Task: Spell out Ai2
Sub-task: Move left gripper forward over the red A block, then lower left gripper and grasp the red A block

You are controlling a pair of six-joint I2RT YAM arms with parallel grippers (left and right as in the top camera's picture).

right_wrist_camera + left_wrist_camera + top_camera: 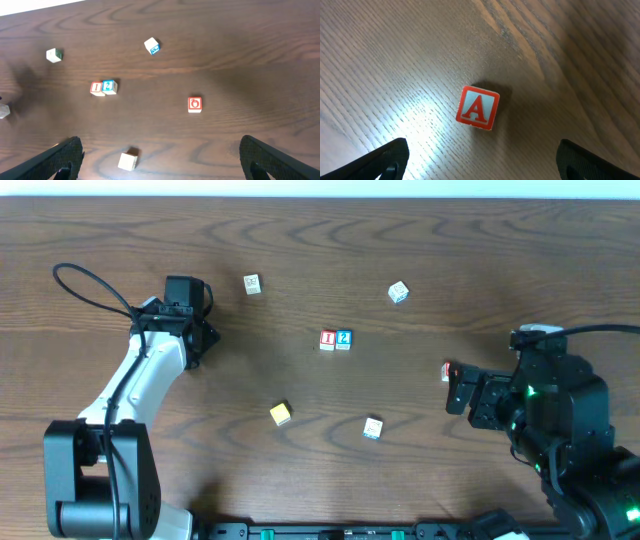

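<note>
A red block with the letter A [478,107] lies on the wooden table in the left wrist view, just ahead of my open left gripper [480,165]. In the overhead view the left gripper [203,335] covers it. A red I block [327,340] and a blue 2 block [343,339] sit touching side by side at the table's middle. They also show in the right wrist view, the I block [97,88] left of the 2 block [109,86]. My right gripper [458,388] is open and empty at the right, and its fingers show in the right wrist view [160,160].
Loose blocks lie about: a white one [251,283] at back left, a white and blue one [398,292] at back right, a yellow one [280,414], a cream one [372,428], and a red one [447,370] right by the right gripper.
</note>
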